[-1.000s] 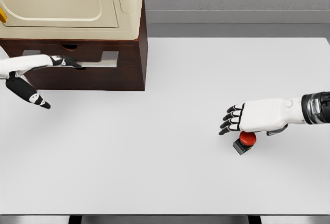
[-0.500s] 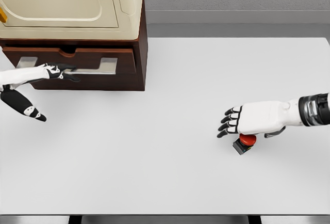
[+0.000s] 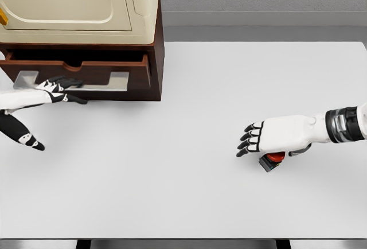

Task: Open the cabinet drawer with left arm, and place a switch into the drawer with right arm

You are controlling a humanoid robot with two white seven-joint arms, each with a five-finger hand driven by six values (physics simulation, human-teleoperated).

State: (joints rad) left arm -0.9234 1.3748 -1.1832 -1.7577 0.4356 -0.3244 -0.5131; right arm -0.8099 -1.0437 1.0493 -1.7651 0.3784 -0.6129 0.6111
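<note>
The switch (image 3: 272, 159), a red button on a dark base, sits on the white counter (image 3: 189, 186) at the right of centre, well apart from the cabinet. We find it directly beneath the palm of the right hand (image 3: 269, 135); most of its base and part of the red button show below the hand. The base looks roughly square, so we read no clear long axis. The right hand lies flat above it, fingers (image 3: 248, 136) extended toward the left and spread, holding nothing. We judge that the grasp calls for a straight descent and closure, since the switch lies under the palm, not ahead of the fingertips.

The drawer (image 3: 77, 71) lies far to the upper left of the switch, so the carry runs leftward and away across the counter. The left hand (image 3: 57, 84) rests on the pale handle bar (image 3: 86, 80) of the drawer, fingers extended nearly straight across it.

Against the earlier frames, the drawer stands further out of the cabinet (image 3: 153, 54), its dark interior now showing, and the left hand has drawn nearer with it. The right hand has shifted slightly left and covers more of the switch.
</note>
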